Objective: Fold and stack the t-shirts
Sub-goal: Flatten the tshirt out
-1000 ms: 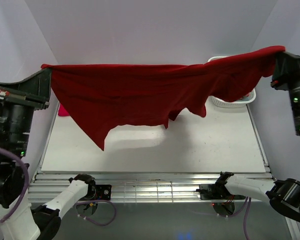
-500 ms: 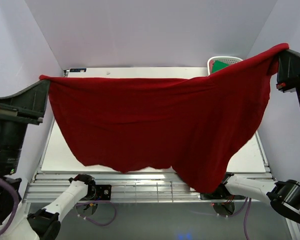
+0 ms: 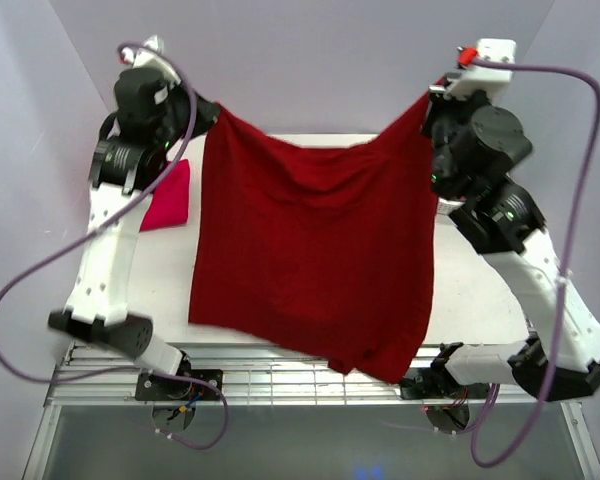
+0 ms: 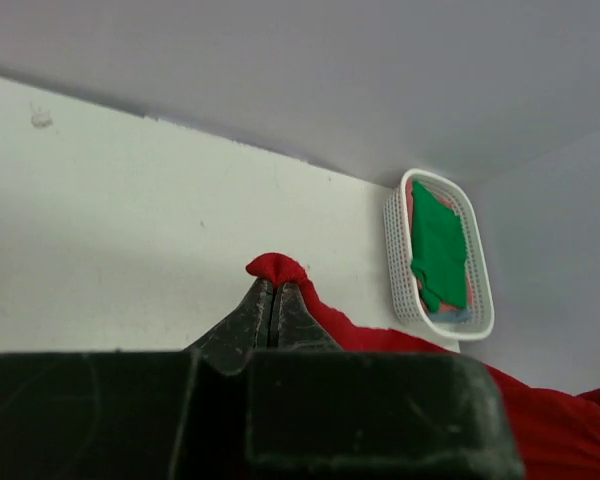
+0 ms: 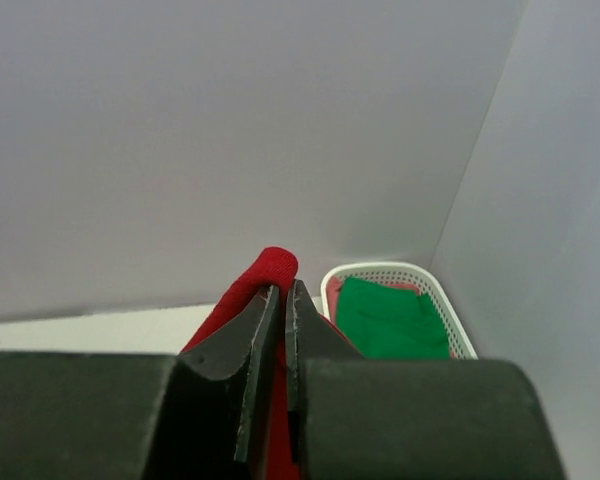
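Observation:
The large dark red t-shirt (image 3: pixel 315 250) hangs spread between my two raised arms, its lower hem drooping past the table's near edge. My left gripper (image 3: pixel 208 105) is shut on its upper left corner (image 4: pixel 277 268). My right gripper (image 3: pixel 432 98) is shut on its upper right corner (image 5: pixel 270 268). The brighter pinkish-red t-shirt (image 3: pixel 166 197) lies folded on the table at the left. The green t-shirt (image 4: pixel 439 245) lies in the white basket (image 4: pixel 397 262), also seen in the right wrist view (image 5: pixel 392 322).
The white table (image 3: pixel 470 290) shows on both sides of the hanging shirt. The white slotted basket (image 5: pixel 445 305) stands at the far right corner, hidden in the top view. Pale walls close in at the back and sides.
Both arms have swung down and inward toward the back wall. The dark red shirt, earlier stretched wide, now hangs narrower and longer.

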Robot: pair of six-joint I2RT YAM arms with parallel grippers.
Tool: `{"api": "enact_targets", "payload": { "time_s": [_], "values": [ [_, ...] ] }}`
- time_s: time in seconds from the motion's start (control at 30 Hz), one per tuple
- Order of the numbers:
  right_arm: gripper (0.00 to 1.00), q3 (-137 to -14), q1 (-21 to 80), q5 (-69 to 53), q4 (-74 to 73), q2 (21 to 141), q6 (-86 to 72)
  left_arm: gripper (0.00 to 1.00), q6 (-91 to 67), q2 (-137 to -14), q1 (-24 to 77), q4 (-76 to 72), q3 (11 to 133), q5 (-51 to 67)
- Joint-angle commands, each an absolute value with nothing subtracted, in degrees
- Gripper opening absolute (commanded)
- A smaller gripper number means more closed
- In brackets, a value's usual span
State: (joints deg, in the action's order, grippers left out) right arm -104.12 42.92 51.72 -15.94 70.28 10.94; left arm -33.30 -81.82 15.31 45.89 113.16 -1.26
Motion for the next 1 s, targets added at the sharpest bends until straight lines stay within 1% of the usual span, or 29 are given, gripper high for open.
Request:
{"api": "enact_targets", "payload": {
  "time_s": [0.0,0.03,0.07,0.1,0.13,0.2,0.23,0.3,0.33,0.37,0.43,0.47,0.5,0.53,0.57,0.6,0.63,0.67,0.7,0.73,0.77,0.8,0.83,0.87,0.9,0.97],
  "values": [
    [0.08,-110.3,40.7,54.0,5.7,73.0,19.5,0.00,-30.1,-90.2,14.9,43.9,129.1,-4.6],
    [0.08,-113.5,39.2,53.3,5.7,76.8,20.4,0.00,-30.1,-92.6,14.8,43.7,133.1,-4.9],
    [0.08,-116.8,38.7,52.1,5.7,78.6,21.5,0.00,-30.6,-94.6,14.7,43.1,139.9,-4.9],
    [0.08,-120.3,38.3,51.5,5.8,80.3,24.1,0.00,-30.9,-96.8,14.3,42.2,142.2,-4.8],
    [0.08,-126.8,37.8,50.8,5.8,83.4,25.3,0.00,-31.3,-97.0,14.2,39.1,143.2,-4.9],
    [0.08,-131.5,37.5,49.3,6.8,85.4,29.4,0.00,-31.4,-95.5,13.9,34.0,139.3,-5.5],
    [0.08,-132.7,37.5,48.7,8.8,85.7,30.6,0.00,-31.2,-92.5,13.9,29.0,137.1,-6.9],
    [0.08,-130.8,37.4,47.1,10.6,84.3,31.9,0.00,-29.3,-89.6,13.9,24.5,130.6,-8.4],
    [0.08,-129.0,37.5,46.4,11.6,81.8,32.1,0.00,-28.4,-87.2,13.9,21.9,128.9,-10.2],
    [0.08,-123.8,37.5,45.4,12.0,80.1,31.9,0.00,-27.3,-86.2,13.9,21.1,127.4,-11.0],
    [0.08,-117.5,37.4,44.4,12.2,75.1,31.0,0.00,-24.0,-84.1,13.9,18.7,121.4,-11.9],
    [0.08,-110.8,37.5,44.0,11.3,73.3,29.6,0.00,-23.2,-81.5,13.9,17.5,118.4,-12.5],
    [0.08,-107.2,37.4,44.0,10.5,71.8,28.7,0.00,-22.6,-79.9,13.9,16.4,115.0,-12.7],
    [0.08,-103.2,37.4,44.2,9.8,68.8,27.9,0.00,-21.5,-78.5,13.9,14.4,107.7,-12.7],
    [0.08,-99.2,37.4,44.4,8.9,67.3,25.6,0.00,-21.3,-75.5,14.0,13.5,103.7,-13.2],
    [0.08,-91.9,37.5,44.3,5.1,66.3,23.8,0.00,-20.9,-74.2,13.9,12.8,99.6,-13.4],
    [0.08,-88.3,37.5,44.1,2.9,64.1,21.7,0.00,-20.6,-73.0,13.9,11.4,91.5,-13.6],
    [0.08,-84.8,37.4,43.3,0.6,63.2,16.8,0.00,-20.2,-71.8,13.9,11.1,87.8,-14.4],
    [0.08,-78.1,37.4,42.4,-4.9,62.5,14.5,0.00,-20.0,-70.2,13.9,11.1,84.3,-14.7],
    [0.08,-75.3,37.4,41.2,-7.5,61.8,12.1,0.00,-19.8,-69.7,13.9,11.8,78.0,-14.7],
    [0.08,-72.8,37.4,38.5,-10.5,61.8,6.9,0.00,-19.9,-69.2,13.9,12.6,75.1,-14.7],
    [0.08,-70.4,37.4,36.8,-15.7,62.0,4.5,0.00,-19.9,-69.2,13.9,13.3,72.2,-14.5],
    [0.08,-66.5,37.4,35.1,-17.7,62.8,2.3,0.00,-20.2,-69.1,13.9,14.7,69.3,-14.2],
    [0.08,-64.9,37.4,31.2,-19.5,63.5,0.5,0.00,-21.0,-69.3,13.9,15.5,64.3,-14.2],
    [0.08,-63.8,37.4,29.3,-21.7,65.4,-3.6,0.00,-21.3,-69.8,13.9,17.2,62.2,-14.2],
    [0.08,-61.8,37.4,23.8,-27.7,67.1,-6.5,0.00,-21.7,-70.1,13.9,18.4,56.6,-14.6]
  ]
}}
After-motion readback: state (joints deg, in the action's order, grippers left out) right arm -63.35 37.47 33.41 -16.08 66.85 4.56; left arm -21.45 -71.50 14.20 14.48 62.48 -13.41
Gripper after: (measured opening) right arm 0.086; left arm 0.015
